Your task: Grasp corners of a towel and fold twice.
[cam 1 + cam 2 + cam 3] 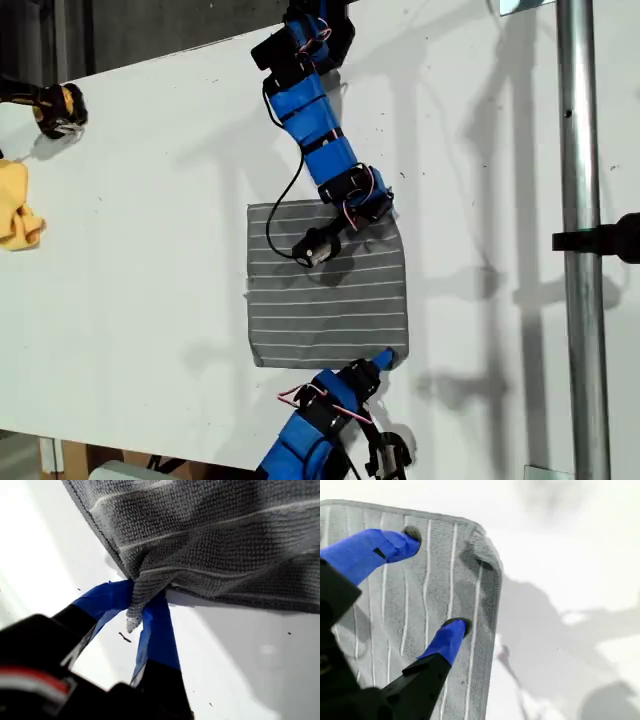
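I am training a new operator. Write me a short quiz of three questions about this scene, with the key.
1. True or false: my first claw is shut on a corner of the grey striped fabric towel.
2. My second claw is: A) shut on the towel; B) open over the towel; C) away from the towel.
3. Fill in: the crumpled cloth at the exterior view's left edge is ____.
Key: 1 true; 2 B; 3 yellow.

Corner of the grey striped towel [210,540] pinched between the blue fingers [157,630] of my first end effector [134,611].
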